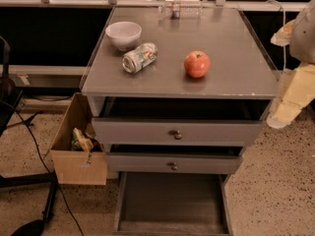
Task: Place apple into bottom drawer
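The red-orange apple [197, 64] sits on the grey cabinet top [236, 43], right of centre. The bottom drawer [172, 200] is pulled out below, its dark floor bare. My gripper [278, 119] hangs at the cabinet's right edge on the cream arm [298, 82]. It is well above the cabinet top, to the right of the apple and higher than it, and not touching it.
A white bowl [123, 34] and a crushed can [140, 57] lie left of the apple. Two upper drawers with round knobs [177, 134] stand slightly ajar. A cardboard box [74, 146] with trash stands on the floor at left, beside cables.
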Robot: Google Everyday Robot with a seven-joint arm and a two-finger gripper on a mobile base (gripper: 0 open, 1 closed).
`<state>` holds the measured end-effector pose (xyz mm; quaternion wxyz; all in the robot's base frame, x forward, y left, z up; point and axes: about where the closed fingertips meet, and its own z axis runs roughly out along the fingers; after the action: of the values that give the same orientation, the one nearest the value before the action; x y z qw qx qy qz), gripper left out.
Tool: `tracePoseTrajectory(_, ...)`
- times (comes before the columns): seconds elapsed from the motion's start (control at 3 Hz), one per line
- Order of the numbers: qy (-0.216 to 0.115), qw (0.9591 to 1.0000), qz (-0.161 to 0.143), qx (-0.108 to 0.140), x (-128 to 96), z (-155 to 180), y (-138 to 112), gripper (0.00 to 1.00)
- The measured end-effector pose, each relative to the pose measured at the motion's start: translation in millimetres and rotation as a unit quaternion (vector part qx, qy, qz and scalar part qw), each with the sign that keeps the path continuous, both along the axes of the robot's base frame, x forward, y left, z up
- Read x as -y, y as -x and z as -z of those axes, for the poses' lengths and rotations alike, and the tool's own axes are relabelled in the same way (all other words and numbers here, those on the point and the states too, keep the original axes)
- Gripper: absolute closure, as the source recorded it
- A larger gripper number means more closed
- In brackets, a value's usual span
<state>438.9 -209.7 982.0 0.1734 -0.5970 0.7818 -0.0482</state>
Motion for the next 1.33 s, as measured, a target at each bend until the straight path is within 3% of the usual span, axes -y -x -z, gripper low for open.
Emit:
tracePoseTrajectory(0.67,-0.048,0.9975,0.012,0.05,-25.0,-3.6,-51.2,0.0)
tracePoseTrajectory(1.33,-0.072,0.9959,0.015,0.052,-53.2,4.3,-139.4,0.0)
